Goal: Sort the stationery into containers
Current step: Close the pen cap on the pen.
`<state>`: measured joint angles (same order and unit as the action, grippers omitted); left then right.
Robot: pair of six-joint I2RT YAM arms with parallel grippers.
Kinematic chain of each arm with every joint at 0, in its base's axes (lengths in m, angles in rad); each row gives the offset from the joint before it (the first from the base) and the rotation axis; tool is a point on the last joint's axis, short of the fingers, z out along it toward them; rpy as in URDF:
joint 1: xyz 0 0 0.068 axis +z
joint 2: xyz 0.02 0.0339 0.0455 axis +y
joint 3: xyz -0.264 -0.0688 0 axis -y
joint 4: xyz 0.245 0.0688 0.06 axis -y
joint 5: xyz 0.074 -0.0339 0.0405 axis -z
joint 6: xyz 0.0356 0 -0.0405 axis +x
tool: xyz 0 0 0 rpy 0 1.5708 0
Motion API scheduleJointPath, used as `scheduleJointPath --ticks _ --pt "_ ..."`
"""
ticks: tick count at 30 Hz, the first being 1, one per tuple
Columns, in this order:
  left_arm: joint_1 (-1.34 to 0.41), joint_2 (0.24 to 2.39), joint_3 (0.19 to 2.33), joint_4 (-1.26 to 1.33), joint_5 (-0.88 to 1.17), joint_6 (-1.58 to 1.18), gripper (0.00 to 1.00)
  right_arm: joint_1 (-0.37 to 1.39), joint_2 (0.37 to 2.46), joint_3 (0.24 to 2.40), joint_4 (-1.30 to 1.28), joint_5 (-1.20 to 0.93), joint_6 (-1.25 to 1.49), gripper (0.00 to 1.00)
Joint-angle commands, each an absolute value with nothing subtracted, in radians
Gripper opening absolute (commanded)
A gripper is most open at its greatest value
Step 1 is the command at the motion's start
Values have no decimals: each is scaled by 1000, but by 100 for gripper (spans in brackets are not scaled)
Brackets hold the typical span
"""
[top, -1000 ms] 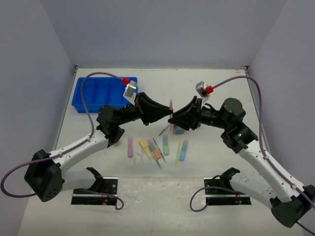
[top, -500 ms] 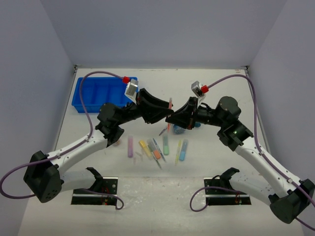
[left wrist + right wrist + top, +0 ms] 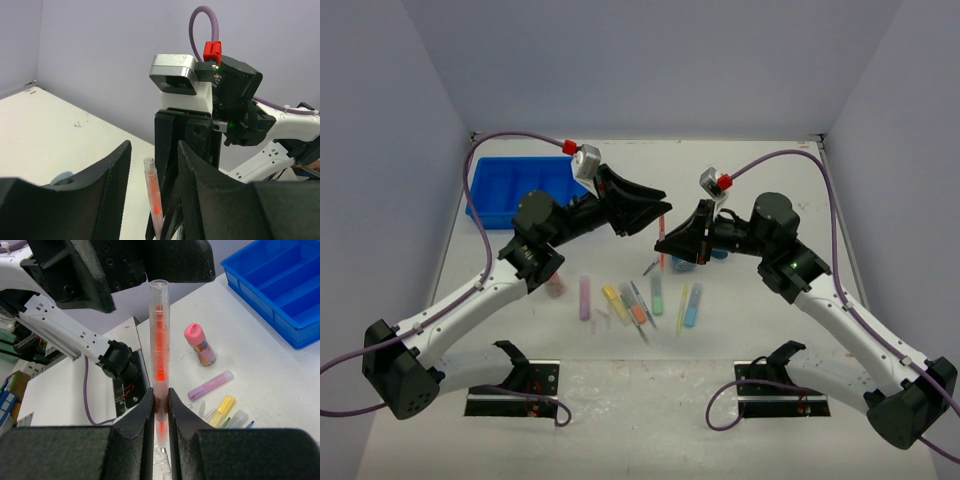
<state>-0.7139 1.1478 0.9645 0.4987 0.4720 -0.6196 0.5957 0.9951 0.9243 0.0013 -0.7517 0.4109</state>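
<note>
Pen point(image 3: 159, 340): clear barrel with red ink, standing upright in the air above the table point(image 3: 760, 180), between my two arms.
Right fingers point(image 3: 135, 440): closed tight on the pen's lower part, one on each side; the rest of the barrel rises free above them.
Left fingers point(image 3: 107, 185): partly open, one either side of the pen's top end, a gap showing on both sides. They hold nothing.
Tray point(image 3: 510, 190): bright blue, split into narrow compartments, at the far left of the table, well apart from the pen.
Markers: purple marker point(image 3: 585, 297), yellow marker point(image 3: 614, 300), orange marker point(image 3: 638, 312), green marker point(image 3: 657, 293) and blue marker point(image 3: 691, 305) lie in a loose row on the table, on the near side of the pen.
Bottle point(image 3: 200, 344): pink cap, on the table near the purple marker.
</note>
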Motion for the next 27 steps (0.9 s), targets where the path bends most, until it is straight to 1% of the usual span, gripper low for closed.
scheduleJointPath --ticks 1,3,6,8,12,17,19,27 --pt "-715 1171 1018 451 461 -584 33 601 994 986 3 -772 388 0" --pt "-715 1176 1020 451 468 -589 33 601 993 992 3 -774 388 0" --pt "-715 1181 1020 455 482 -597 18 601 992 1001 -16 -764 384 0" --pt "-715 1182 1018 464 499 -607 10 601 994 1006 -25 -750 387 0" --pt "-717 1181 1000 480 537 -630 0 601 1000 1036 -31 -690 400 0" --pt "-717 1162 938 501 552 -663 0 599 1020 1127 -44 -591 401 0" --pt "-721 1156 913 512 560 -680 0 595 1049 1206 -49 -569 393 0" --pt "-756 1134 847 528 565 -716 0 563 1191 1494 -54 -587 377 0"
